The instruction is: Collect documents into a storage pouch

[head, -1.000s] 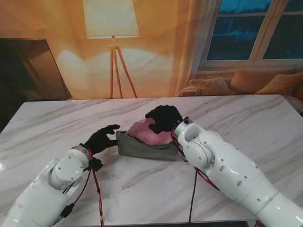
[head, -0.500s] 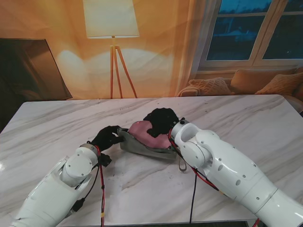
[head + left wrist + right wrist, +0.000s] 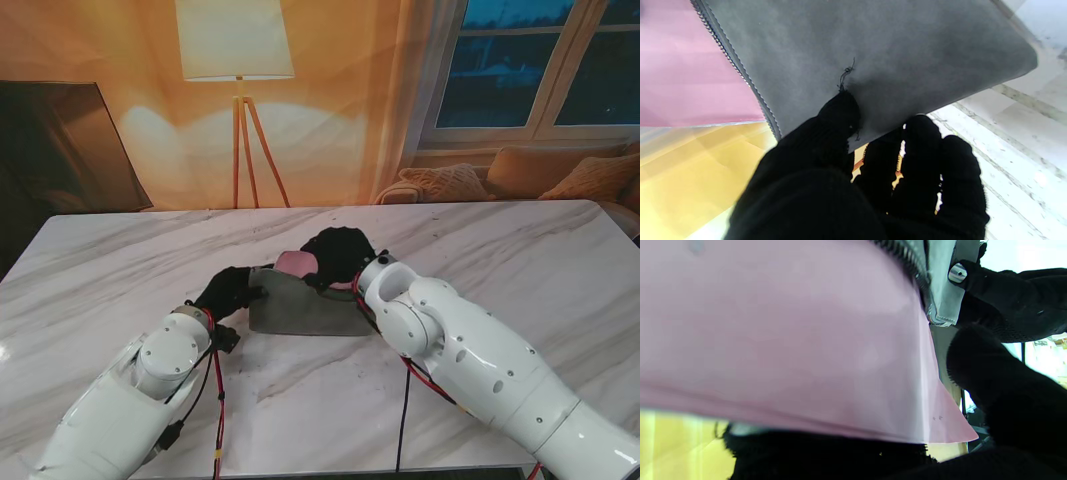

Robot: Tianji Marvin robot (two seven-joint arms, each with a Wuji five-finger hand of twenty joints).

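Looks like a home living room, evening time. Well beyond the hands there's a floor lamp [image 3: 236, 45] on wooden tripod legs glowing on a warm wall, a window [image 3: 532, 63] gone dark blue outside, and a sofa [image 3: 520, 173] with cushions under it. Everything's on a marble table [image 3: 120, 265]

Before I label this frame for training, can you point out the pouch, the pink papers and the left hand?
pouch [image 3: 300, 308]: stand view, grey side panel.
pink papers [image 3: 296, 261]: stand view, part sticking out of the opening.
left hand [image 3: 228, 290]: stand view, back of the glove.
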